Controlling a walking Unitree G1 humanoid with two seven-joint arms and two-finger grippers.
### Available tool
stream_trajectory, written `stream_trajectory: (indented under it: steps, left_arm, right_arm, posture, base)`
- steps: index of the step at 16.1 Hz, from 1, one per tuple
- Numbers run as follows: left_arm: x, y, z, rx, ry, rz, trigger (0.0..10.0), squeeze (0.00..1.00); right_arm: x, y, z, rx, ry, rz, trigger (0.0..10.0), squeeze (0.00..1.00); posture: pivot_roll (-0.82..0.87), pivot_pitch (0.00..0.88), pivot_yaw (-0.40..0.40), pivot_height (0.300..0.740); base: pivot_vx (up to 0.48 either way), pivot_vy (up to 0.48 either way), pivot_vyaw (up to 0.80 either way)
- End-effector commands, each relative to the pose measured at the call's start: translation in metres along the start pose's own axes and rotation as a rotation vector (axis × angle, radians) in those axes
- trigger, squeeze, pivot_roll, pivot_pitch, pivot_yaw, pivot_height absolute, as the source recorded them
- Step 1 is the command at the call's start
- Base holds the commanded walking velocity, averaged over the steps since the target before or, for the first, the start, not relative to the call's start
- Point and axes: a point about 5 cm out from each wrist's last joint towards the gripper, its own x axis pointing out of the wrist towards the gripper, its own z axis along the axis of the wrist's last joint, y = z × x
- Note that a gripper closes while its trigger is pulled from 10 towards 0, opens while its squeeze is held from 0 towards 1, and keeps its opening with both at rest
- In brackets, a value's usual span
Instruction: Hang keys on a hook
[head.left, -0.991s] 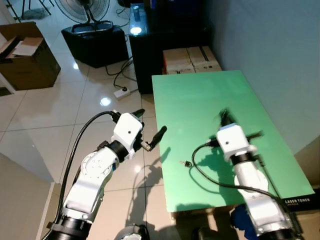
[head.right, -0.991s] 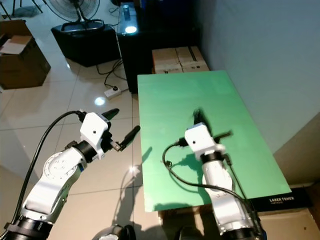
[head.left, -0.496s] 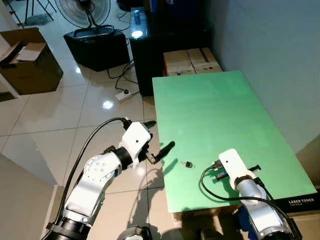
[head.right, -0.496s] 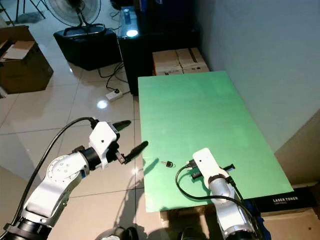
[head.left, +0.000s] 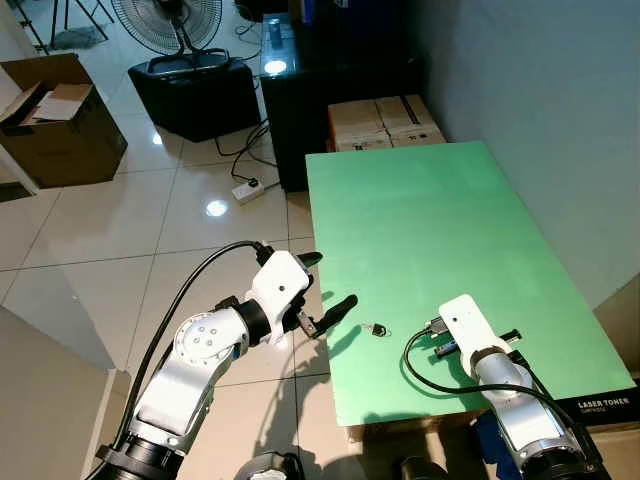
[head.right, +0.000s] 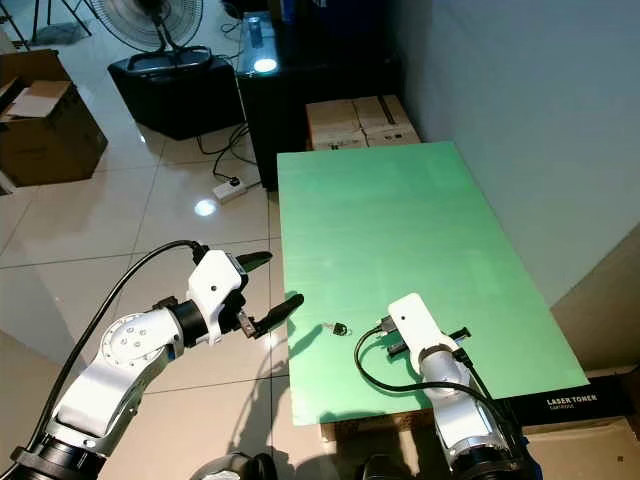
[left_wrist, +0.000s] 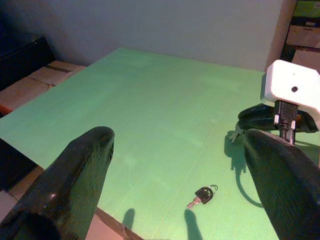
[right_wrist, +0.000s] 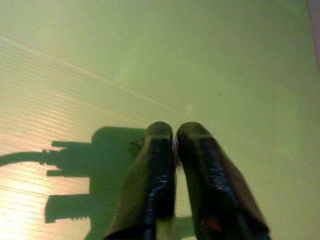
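A green desk (head.left: 420, 220) stands against a grey wall, and everything here is placed from it. The keys (head.left: 376, 329), a dark-headed key on a small ring, lie flat on the desk near its front left corner, touching neither gripper. The left gripper (head.left: 325, 290) hovers just off the desk's left edge, above the tiled floor (head.left: 120, 230), level with the keys; its jaws stand wide apart and hold nothing, and in the left wrist view the two black fingers (left_wrist: 75, 175) frame the keys (left_wrist: 202, 195) lying on the desk between them. The right gripper (right_wrist: 175, 142) is low over the desk's front part, to the right of the keys, with its white wrist housing toward them; its jaws are pressed together, tip to tip, with a small metal object between them, and its shadow falls on the desk surface beneath. Beyond the desk's far end sit two cardboard boxes (head.left: 385, 118) and a dark cabinet (head.left: 300, 80). To the left of the desk, well apart, are a power strip (head.left: 246, 187) on the floor, a black box carrying a fan (head.left: 180, 60), and an open cardboard box (head.left: 55, 120).
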Motion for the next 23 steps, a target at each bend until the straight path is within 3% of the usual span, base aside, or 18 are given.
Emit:
stream_trajectory:
  steps: [1,9,11,15,19,20,21,22,23]
  left_arm:
    - [-0.003,0.0,0.0,0.003,0.01,-0.009,10.0,0.0]
    - [-0.003,0.001,0.001,0.015,0.011,-0.013,10.0,0.0]
    - [-0.005,0.003,0.0,0.02,0.022,-0.013,10.0,0.0]
    - [-0.007,0.002,0.001,0.031,0.021,-0.014,10.0,0.0]
    - [-0.012,0.006,0.0,0.023,0.025,0.002,10.0,0.0]
    - [-0.012,0.007,0.001,0.024,0.024,0.003,10.0,0.0]
    - [-0.013,0.007,0.001,0.025,0.025,0.003,10.0,0.0]
    - [-0.014,0.007,0.001,0.026,0.026,0.002,10.0,0.0]
    - [-0.014,0.006,0.001,0.028,0.027,-0.001,10.0,0.0]
  right_arm:
    - [0.001,0.0,0.0,-0.005,0.009,0.006,10.0,1.0]
    - [0.001,-0.006,0.014,0.076,-0.064,-0.028,10.0,1.0]
    - [-0.011,0.021,0.01,0.199,-0.018,0.106,10.0,1.0]
    - [-0.023,0.03,0.007,0.19,-0.011,0.095,10.0,1.0]
    - [-0.038,0.026,-0.008,0.207,0.031,0.028,10.0,1.0]
    - [-0.036,0.024,-0.012,0.224,0.031,0.028,10.0,0.93]
    - [-0.035,0.021,-0.018,0.213,0.035,0.026,10.0,0.69]
    - [-0.034,0.019,-0.022,0.211,0.027,0.036,10.0,0.0]
    - [-0.037,0.016,-0.029,0.232,0.021,0.029,10.0,0.0]
  posture:
    - [-0.1,0.088,0.088,0.74]
    - [-0.1,0.074,0.093,0.74]
    - [-0.09,0.088,0.1,0.74]
    - [-0.08,0.094,0.095,0.74]
    - [-0.07,0.1,0.102,0.74]
    - [-0.07,0.107,0.103,0.74]
    - [-0.07,0.106,0.103,0.74]
    - [-0.07,0.108,0.106,0.74]
    - [-0.07,0.11,0.107,0.74]
  base:
    - [0.0,0.0,0.0]
    - [0.0,0.0,0.0]
    - [0.0,0.0,0.0]
    - [0.0,0.0,0.0]
    - [0.0,0.0,0.0]
    - [0.0,0.0,0.0]
    - [0.0,0.0,0.0]
    - [0.0,0.0,0.0]
    - [0.0,0.0,0.0]
